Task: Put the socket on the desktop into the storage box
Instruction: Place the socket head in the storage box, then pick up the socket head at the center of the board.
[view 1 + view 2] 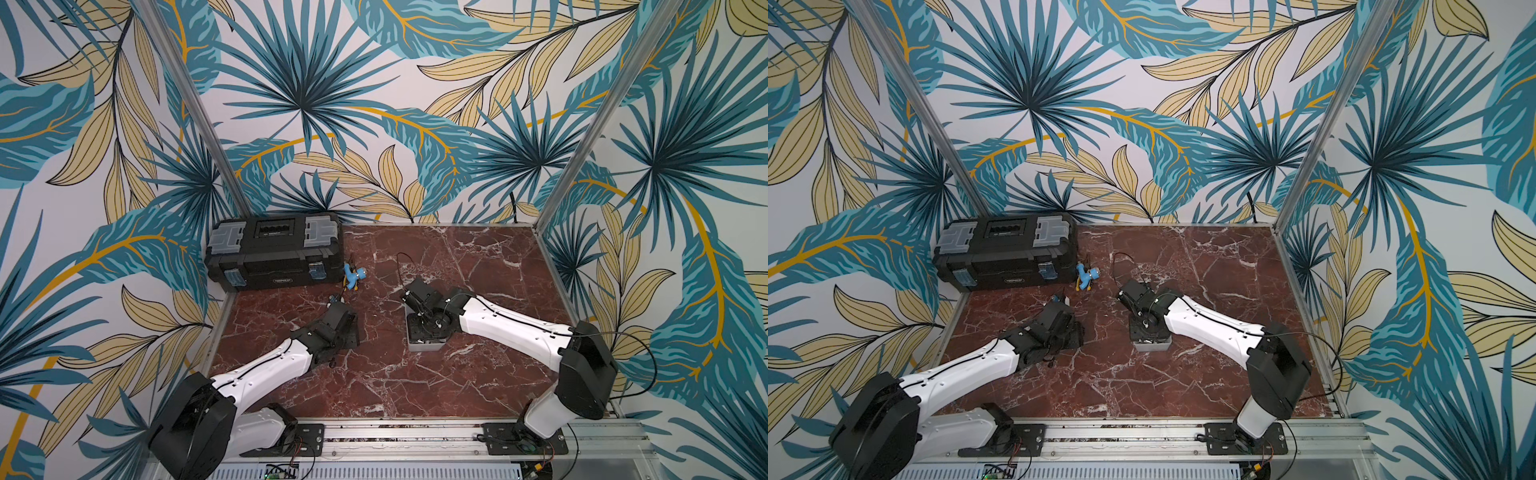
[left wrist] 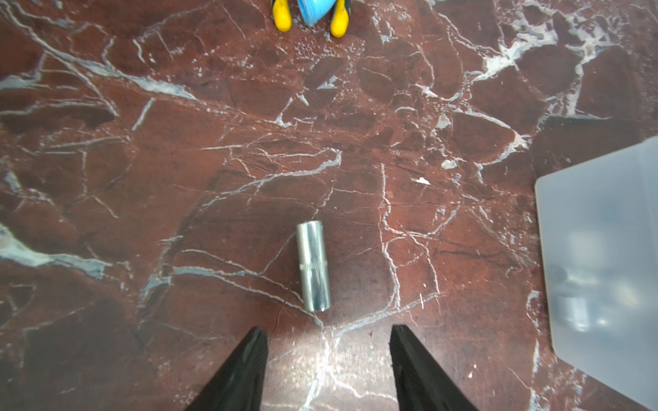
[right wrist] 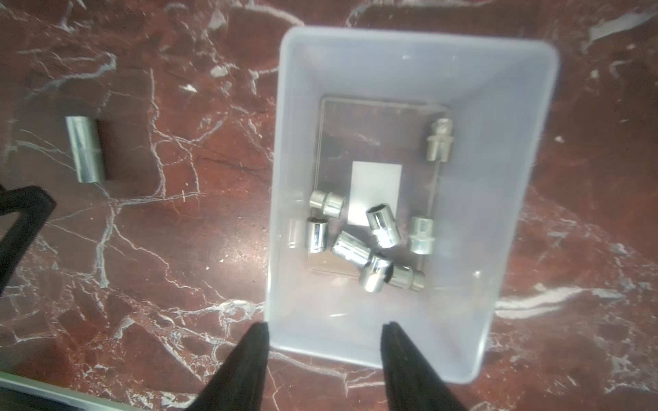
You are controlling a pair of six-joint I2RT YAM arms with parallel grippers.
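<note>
Two robot arms work over a red-brown marble desktop [image 1: 478, 270], seen from above and from each wrist.

My left pincer [image 2: 328, 329] hangs low over the bare desktop. Its two black fingers are spread apart with nothing between them. A lone chrome socket [image 2: 314, 266] lies on its side just ahead of that gap, flat on the marble and touching neither finger. I judge the fingers are held wide so they can come down on either side of it.

The socket is a plain cylinder. Its long axis runs almost straight out from the gap, one end toward my pincer and the other toward a blue and yellow toy [image 1: 353, 276] farther off, with a slight slant. Lying that way, it offers its narrow width to my fingers, which suits a pinch across the barrel. I cannot tell which end is the open one.

The storage box [image 3: 516, 213], translucent and open-topped, stands near the socket but clear of it. Several loose sockets [image 3: 356, 245] lie scattered on its floor around a white label.

My right pincer [image 3: 325, 324] hovers over one short rim of the box, fingers apart and empty, which looks like a drop-off position.

A closed black toolbox [image 1: 274, 253] sits at the far corner, out of the way.
</note>
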